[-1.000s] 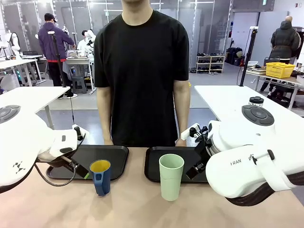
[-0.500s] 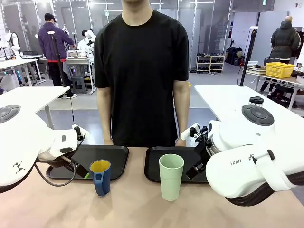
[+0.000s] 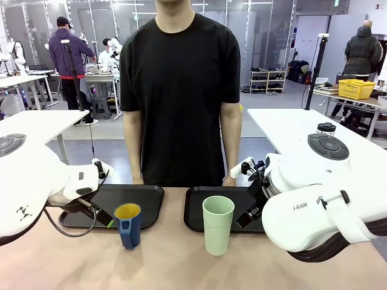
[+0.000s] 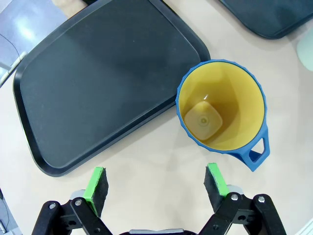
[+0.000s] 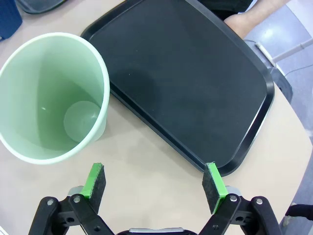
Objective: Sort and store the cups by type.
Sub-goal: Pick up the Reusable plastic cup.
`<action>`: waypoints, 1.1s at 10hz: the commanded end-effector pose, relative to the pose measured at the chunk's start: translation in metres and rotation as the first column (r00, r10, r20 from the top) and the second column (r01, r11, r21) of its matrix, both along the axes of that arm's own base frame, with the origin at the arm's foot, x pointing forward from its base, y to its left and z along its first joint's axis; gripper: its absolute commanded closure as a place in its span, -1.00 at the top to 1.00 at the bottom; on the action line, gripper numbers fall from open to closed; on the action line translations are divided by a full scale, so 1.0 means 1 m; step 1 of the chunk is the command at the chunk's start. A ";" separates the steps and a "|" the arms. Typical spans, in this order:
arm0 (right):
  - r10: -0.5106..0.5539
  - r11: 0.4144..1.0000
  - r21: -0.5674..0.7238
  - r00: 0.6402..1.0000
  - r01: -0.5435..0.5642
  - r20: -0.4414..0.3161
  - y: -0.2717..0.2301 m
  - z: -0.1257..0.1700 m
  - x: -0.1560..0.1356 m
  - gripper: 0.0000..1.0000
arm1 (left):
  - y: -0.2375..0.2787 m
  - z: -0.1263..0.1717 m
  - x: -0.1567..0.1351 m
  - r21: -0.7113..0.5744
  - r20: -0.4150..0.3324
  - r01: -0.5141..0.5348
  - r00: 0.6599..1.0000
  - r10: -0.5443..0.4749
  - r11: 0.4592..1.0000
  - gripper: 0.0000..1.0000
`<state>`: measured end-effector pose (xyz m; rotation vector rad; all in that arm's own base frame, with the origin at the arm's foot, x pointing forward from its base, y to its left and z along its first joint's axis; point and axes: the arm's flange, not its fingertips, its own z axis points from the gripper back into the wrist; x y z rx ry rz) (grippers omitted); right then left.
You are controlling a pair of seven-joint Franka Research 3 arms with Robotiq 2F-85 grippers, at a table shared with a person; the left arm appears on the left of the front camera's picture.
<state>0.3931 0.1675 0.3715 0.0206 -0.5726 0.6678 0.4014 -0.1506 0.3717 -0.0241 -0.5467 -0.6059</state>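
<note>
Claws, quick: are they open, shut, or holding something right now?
Left claw: open, holding nothing.
Right claw: open, holding nothing.

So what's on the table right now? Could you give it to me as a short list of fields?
Blue mug: upright on the table, in front of the left tray
Green cup: upright on the table, in front of the right tray
Trays: both black, both bare
Left jaws: open, holding nothing, near the mug
Right jaws: open, holding nothing, near the cup
Person: standing at the far side
</note>
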 end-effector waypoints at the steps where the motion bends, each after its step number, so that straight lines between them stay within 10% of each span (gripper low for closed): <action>1: -0.002 1.000 0.002 1.000 0.002 -0.001 0.000 0.000 0.000 1.00 | 0.000 0.000 0.000 -0.001 0.000 -0.001 1.000 0.001 1.000 1.00; 11: -0.203 0.978 -0.020 0.970 0.207 0.131 0.019 0.142 -0.066 1.00 | -0.030 0.098 -0.054 -0.006 0.201 0.056 0.978 -0.054 0.998 1.00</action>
